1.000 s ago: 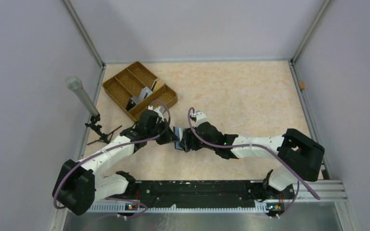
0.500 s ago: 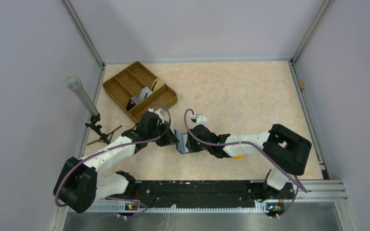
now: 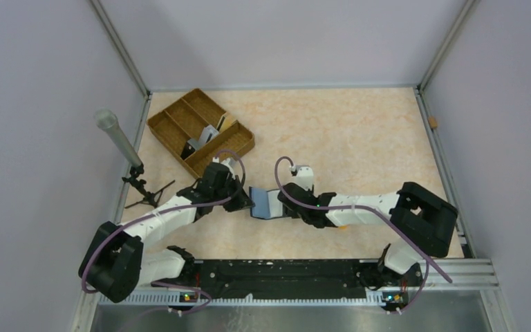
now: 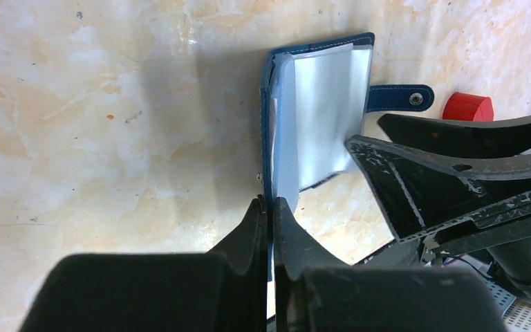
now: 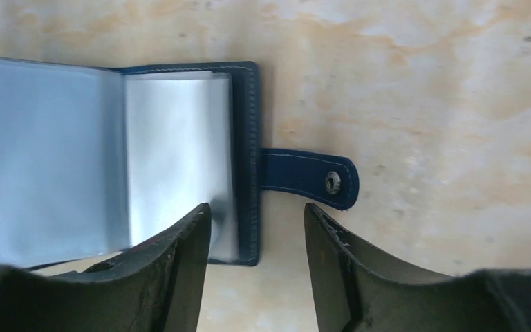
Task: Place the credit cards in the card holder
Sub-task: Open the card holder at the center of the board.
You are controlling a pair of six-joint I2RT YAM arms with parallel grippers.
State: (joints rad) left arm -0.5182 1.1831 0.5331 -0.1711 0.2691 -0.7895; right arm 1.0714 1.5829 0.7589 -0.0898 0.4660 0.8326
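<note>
The dark navy card holder [image 3: 265, 203] lies open on the table between my two grippers, its lighter blue-grey inside up. My left gripper [image 4: 269, 202] is shut on the edge of its left cover [image 4: 269, 138]. In the right wrist view the card holder [image 5: 110, 152] shows its clear sleeves and its snap tab [image 5: 308, 178]. My right gripper [image 5: 257, 214] is open, its jaws either side of the holder's right edge just below the tab, holding nothing. Grey credit cards [image 3: 205, 137] stand in the brown tray [image 3: 173, 121].
A grey microphone [image 3: 114, 135] on a small black stand [image 3: 145, 188] is at the left wall. A red round piece [image 4: 467, 107] lies just past the snap tab. A yellow piece [image 3: 343, 225] peeks from under my right arm.
My right gripper has drawn back to the right edge of the holder and stands open. The holder now lies spread wider. My left gripper has stayed shut on the cover.
</note>
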